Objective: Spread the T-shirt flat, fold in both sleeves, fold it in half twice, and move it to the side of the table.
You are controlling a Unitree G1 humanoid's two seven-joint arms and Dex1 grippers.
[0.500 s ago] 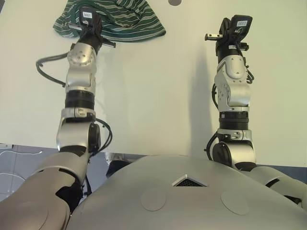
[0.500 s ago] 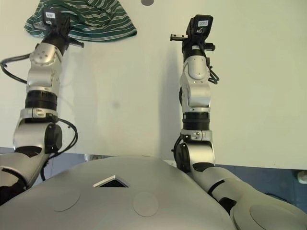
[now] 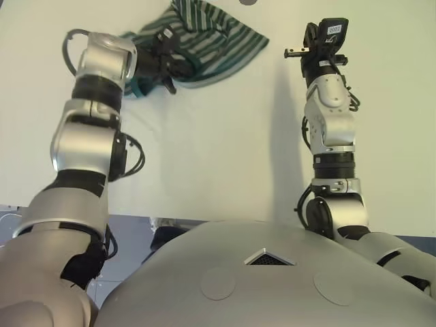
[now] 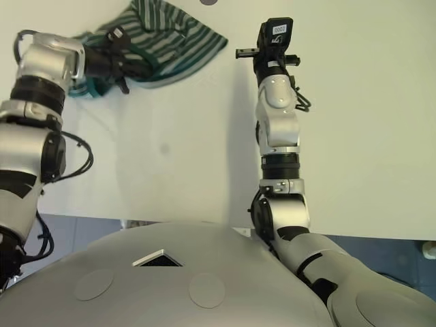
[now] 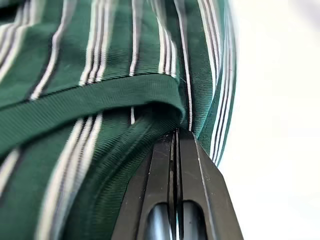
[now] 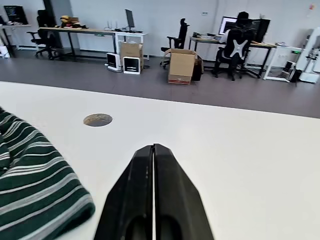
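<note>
The green striped T-shirt lies crumpled at the far left-centre of the white table, one part lifted. My left gripper is at the shirt's near left edge. In the left wrist view its fingers are pressed together on a fold of the striped cloth. My right gripper is held above the table to the right of the shirt. Its fingers are shut with nothing between them, and the shirt's edge lies off to one side of them.
A round grey grommet sits in the tabletop beyond the shirt. Bare table stretches to the right and toward me. Past the far edge is an office floor with desks, chairs and cardboard boxes.
My left arm has swung its elbow up and outward, dragging the shirt to the right and lowering its gripper. My right gripper has shifted slightly left.
</note>
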